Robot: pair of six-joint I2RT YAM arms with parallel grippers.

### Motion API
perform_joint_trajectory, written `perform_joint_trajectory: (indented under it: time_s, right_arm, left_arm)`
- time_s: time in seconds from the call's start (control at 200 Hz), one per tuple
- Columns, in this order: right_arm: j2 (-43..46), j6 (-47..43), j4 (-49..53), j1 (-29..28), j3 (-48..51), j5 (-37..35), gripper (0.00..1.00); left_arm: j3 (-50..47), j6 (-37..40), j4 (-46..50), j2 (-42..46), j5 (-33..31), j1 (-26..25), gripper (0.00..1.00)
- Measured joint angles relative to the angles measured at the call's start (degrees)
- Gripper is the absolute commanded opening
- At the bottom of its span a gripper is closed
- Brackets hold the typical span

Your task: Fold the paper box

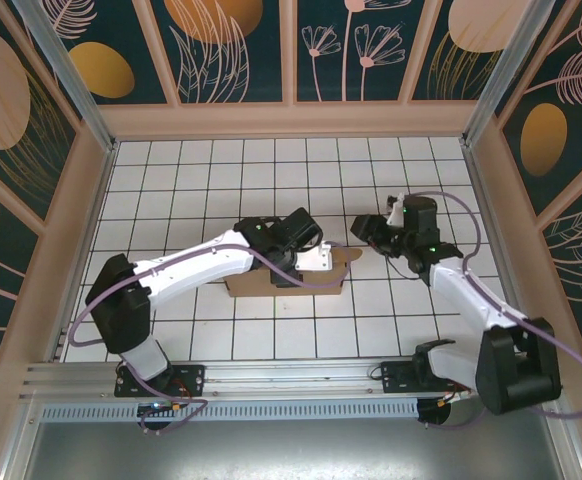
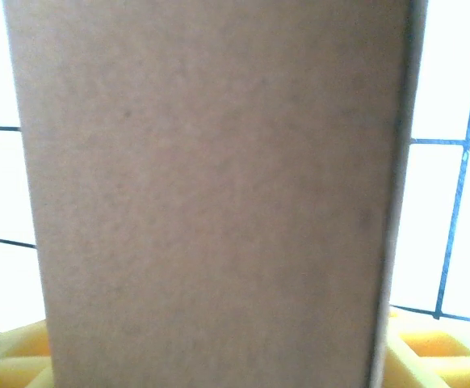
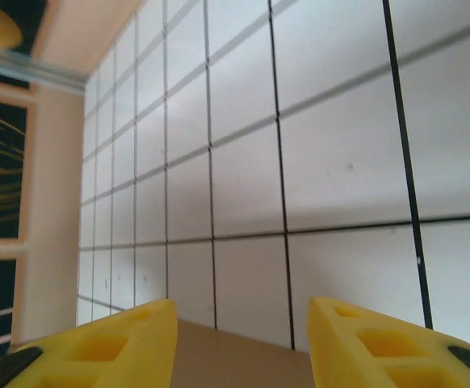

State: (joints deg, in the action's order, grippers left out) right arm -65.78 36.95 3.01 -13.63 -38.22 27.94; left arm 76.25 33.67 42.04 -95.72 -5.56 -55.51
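The paper box [image 1: 251,286] is a partly folded brown cardboard piece in the middle of the tiled table, partly hidden under my left arm. My left gripper [image 1: 316,255] hangs over its right half. In the left wrist view a blurred cardboard panel [image 2: 219,194] stands close to the camera, between the two yellow fingers [image 2: 17,352], which are wide apart. My right gripper [image 1: 364,232] sits just off the box's right end tab [image 1: 349,257]. It is open, and a cardboard edge [image 3: 235,360] lies low between its yellow fingertips [image 3: 114,347].
The white tiled floor [image 1: 211,180] stretches behind and to both sides of the box. Dark patterned walls [image 1: 291,120] with beige frames close in the table at the back and sides. A metal rail [image 1: 291,375] runs along the near edge by the arm bases.
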Motion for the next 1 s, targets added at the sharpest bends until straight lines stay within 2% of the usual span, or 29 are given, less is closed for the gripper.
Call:
perform_joint_trajectory:
  time_s: [0.175,0.395,0.606,0.996]
  right_arm:
    - [4.31,-3.17,4.04,-0.83,-3.69,-2.67,0.48]
    - [6.29,-8.92,12.28,-8.04,-6.91,-8.70,0.46]
    - [5.88,-11.04,16.20,-13.57,-7.39,-14.25,0.44]
    - [4.68,-11.47,15.17,-22.82,-6.34,-31.76,0.46]
  left_arm:
    - [-5.88,-0.61,-7.76,3.26,-0.68,0.00,0.65]
    - [-8.81,-0.76,-14.75,3.48,-0.66,0.00,0.68]
    - [-8.85,-0.63,-16.76,2.89,-0.63,0.07,0.67]
    - [-9.60,-0.28,-19.61,3.13,2.60,2.01,0.70]
